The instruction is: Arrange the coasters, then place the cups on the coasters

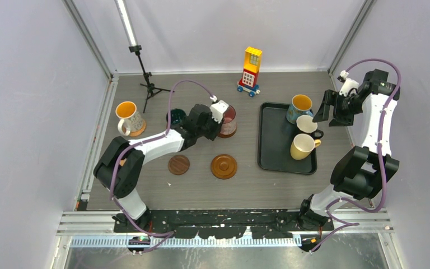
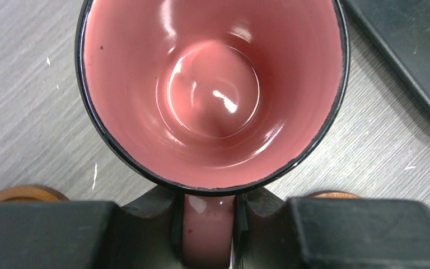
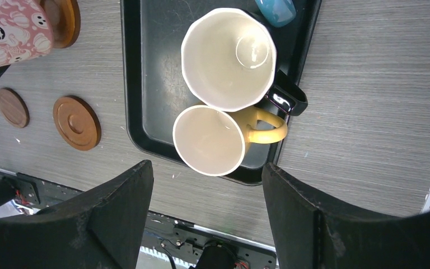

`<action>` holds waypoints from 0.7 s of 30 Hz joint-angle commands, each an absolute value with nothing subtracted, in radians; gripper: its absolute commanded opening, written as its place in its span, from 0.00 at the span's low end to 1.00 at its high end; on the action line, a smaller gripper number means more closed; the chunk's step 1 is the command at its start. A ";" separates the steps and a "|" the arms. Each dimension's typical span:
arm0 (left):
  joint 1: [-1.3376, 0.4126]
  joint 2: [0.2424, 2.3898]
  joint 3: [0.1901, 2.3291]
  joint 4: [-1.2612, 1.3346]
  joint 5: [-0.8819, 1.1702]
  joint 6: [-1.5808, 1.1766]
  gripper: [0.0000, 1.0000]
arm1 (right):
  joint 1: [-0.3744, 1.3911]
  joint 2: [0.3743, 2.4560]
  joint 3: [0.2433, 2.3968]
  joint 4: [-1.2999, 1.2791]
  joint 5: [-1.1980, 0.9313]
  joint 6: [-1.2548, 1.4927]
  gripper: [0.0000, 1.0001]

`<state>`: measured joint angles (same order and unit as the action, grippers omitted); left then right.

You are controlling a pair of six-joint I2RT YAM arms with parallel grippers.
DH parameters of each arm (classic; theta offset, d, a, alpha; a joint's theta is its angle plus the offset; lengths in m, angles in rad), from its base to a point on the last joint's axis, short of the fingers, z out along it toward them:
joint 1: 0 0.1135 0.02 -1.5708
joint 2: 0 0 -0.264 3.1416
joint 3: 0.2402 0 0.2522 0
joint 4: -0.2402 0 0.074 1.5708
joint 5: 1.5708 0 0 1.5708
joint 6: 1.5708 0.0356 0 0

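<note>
**Centre the pink mug on its coaster before we release**

The left gripper (image 2: pixel 208 221) is clamped on the handle of the glossy pink ceramic mug (image 2: pixel 213 95), which is upright with its mouth up. The mug is mid-bench toward the far edge, just left of the black rectangular tray (image 1: pixel 269 154). The round brown wooden coaster (image 1: pixel 228 134) shows only on the mug's near side and toward the tray. We read that as the mug being off-centre toward the far edge. We cannot tell whether its base touches the disc or hangs above it.

How we'd do it:
- Shift the mug toward the near edge until the disc's rim shows evenly all round it.
- Lower it straight and level. A tilted touchdown on the disc's rim could push the coaster across the grey bench (image 1: pixel 269 188).
- Open only once the base sits flat, then back off along the handle line. A sideways sweep would spin the mug.
- Mind the dark green mug (image 1: pixel 175 116) just left of the wrist when we pull back.

The right gripper (image 3: pixel 204 185) is spread wide and holds nothing. It hangs by the tray's far right corner, over the cream faceted mug with the black handle (image 3: pixel 228 59) and the pale yellow mug (image 3: pixel 208 140). We'd leave it parked there until the left arm is clear.

The two bare wooden discs (image 1: pixel 178 165) (image 1: pixel 224 166) toward the near edge look like the next targets.
</note>
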<state>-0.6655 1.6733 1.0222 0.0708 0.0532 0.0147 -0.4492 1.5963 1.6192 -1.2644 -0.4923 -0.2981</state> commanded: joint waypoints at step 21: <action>-0.641 1.747 1.108 0.290 0.034 0.075 0.00 | -0.453 1.590 1.618 -1.255 -0.507 -0.287 0.76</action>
<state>-0.6456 1.7683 1.0302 0.1585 0.0608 0.0849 -0.4492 1.5963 1.6169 -1.2644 -0.4923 -0.2924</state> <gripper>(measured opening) 0.263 0.757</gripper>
